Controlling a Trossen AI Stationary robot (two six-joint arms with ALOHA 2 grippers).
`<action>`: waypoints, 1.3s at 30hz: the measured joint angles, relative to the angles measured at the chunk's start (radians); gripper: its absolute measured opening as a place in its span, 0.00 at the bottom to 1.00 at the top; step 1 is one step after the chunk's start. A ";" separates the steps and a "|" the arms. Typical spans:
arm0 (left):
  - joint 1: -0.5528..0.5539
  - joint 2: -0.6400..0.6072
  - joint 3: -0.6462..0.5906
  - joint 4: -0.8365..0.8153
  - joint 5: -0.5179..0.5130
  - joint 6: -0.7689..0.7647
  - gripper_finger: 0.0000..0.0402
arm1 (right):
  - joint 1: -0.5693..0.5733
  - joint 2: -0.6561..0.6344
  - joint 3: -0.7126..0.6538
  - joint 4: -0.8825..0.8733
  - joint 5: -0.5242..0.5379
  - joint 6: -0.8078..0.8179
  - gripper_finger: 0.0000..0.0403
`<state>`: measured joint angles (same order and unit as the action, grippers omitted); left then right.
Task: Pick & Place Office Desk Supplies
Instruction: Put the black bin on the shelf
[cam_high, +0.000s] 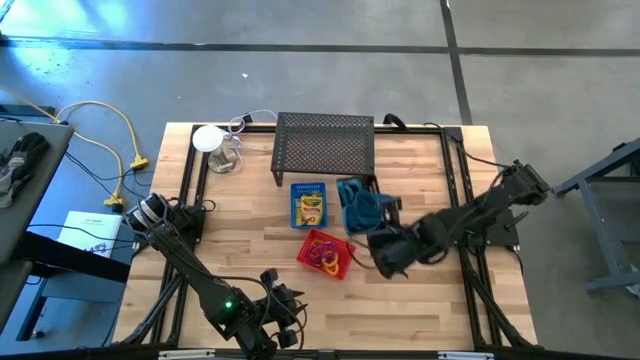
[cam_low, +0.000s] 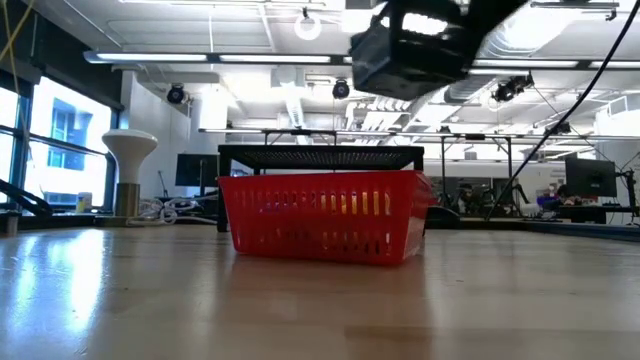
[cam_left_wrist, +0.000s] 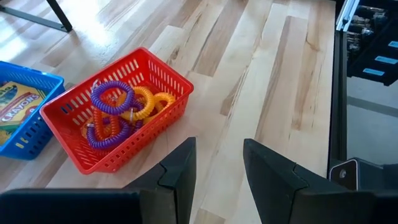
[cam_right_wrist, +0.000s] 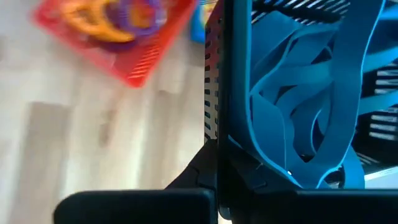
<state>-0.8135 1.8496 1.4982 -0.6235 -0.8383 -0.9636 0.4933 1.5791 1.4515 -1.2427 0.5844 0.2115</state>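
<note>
Black mesh rack at twelve o'clock; beneath it, the blue bin of crayon boxes. At five o'clock of that, the red bin holds springy, light coil rings, best hooked through a loop. Right gripper, pressed together, pinches the black bin of floppy blue bands by its wall. Left gripper waits at six o'clock, spread.
</note>
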 joint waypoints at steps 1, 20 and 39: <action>0.000 0.000 0.000 0.000 0.000 0.004 0.32 | -0.025 0.000 0.015 0.001 0.005 -0.030 0.01; -0.002 0.000 0.000 -0.005 0.012 0.007 0.32 | -0.671 0.000 0.080 0.203 -0.240 -0.394 0.01; -0.008 0.000 0.000 -0.004 0.016 -0.003 0.32 | -0.757 -0.001 -0.070 0.289 -0.328 -0.474 0.01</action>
<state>-0.8211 1.8496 1.4982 -0.6277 -0.8219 -0.9665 -0.2638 1.5784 1.3815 -0.9535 0.2565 -0.2626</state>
